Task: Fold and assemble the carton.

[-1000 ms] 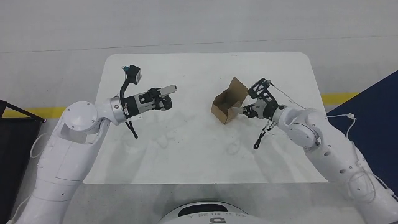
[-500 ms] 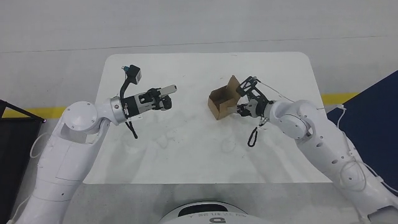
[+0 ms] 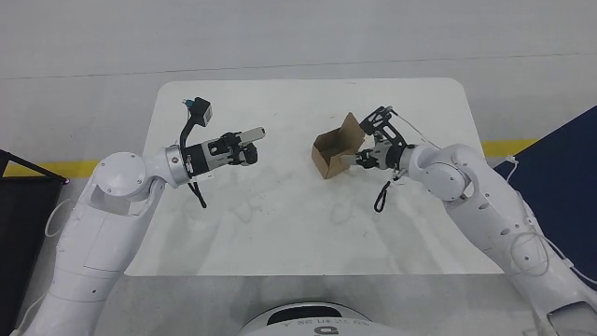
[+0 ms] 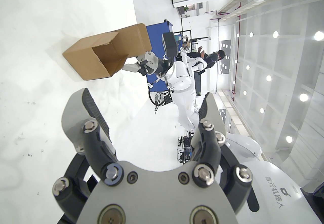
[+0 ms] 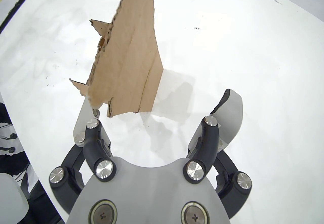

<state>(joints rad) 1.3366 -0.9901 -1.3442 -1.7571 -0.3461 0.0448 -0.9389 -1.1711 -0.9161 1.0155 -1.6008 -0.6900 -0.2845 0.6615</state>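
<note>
The right gripper [image 3: 367, 140] has its jaws spread wide and clamps nothing. In the right wrist view [image 5: 162, 102], one pale finger [image 5: 87, 113] sits at the ragged near corner of the brown corrugated cardboard carton [image 5: 131, 58], seemingly touching it. The other finger [image 5: 229, 108] stands well apart from the carton, over bare table. From the left wrist view, this gripper [image 4: 136, 63] is right at the carton's open mouth, with one fingertip against the mouth's edge.

The carton [image 3: 334, 152] stands on the white round-cornered table [image 3: 280, 233], with its mouth turned upward. One long flap stands out from the mouth and tilts upward, and small torn tabs show along the edges. The inside of the carton [image 4: 88, 58] looks hollow.

The left gripper [image 3: 252, 146] is on the opposite side of the carton, well apart from it and pointing toward it. Its ribbed jaws are likewise apart [image 4: 146, 93], with nothing between them. A black cable loop [image 3: 382, 201] hangs from the right arm beside the carton, on the side nearer the robot.
</note>
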